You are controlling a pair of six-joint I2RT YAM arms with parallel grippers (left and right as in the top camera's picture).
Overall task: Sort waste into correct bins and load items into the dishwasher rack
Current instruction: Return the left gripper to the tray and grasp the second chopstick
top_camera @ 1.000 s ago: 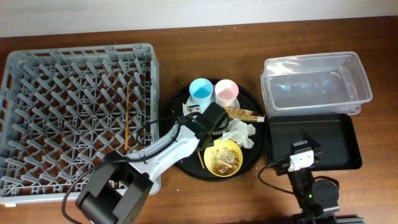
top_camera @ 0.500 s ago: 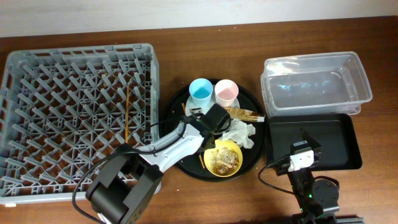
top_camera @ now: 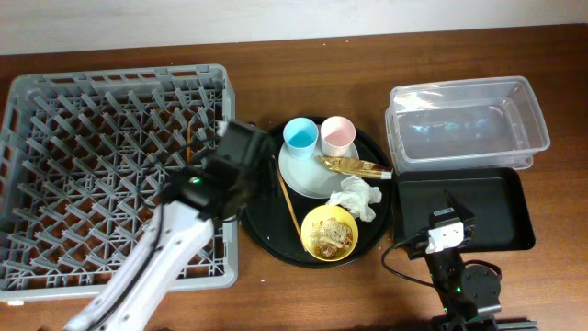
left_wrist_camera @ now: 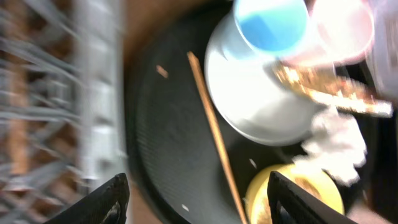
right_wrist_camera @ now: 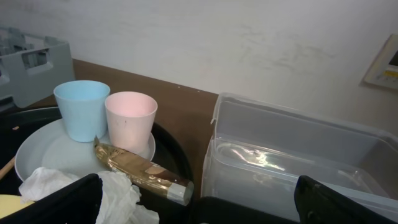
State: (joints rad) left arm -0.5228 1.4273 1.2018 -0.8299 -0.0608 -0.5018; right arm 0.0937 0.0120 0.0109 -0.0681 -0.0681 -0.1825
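There were two cups, light-blue cup (top_camera: pixel 299 135) and pink cup (top_camera: pixel 336 134), and two chopsticks (top_camera: pixel 289 193), with one each of rack (top_camera: pixel 92 138), round tray (top_camera: pixel 262 210), plate (top_camera: pixel 308 175), yellow bowl (top_camera: pixel 329 232), napkin (top_camera: pixel 356 198), wrapper (top_camera: pixel 352 166), clear tub (top_camera: pixel 469 124) and rectangular tray (top_camera: pixel 501 202).

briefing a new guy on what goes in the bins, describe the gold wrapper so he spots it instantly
On the large round black tray at centre, the gold-brown wrapper lies across the right rim of the pale plate, right beside the pink cup. It alone is shiny, crinkled and long, unlike the white napkin next to it.
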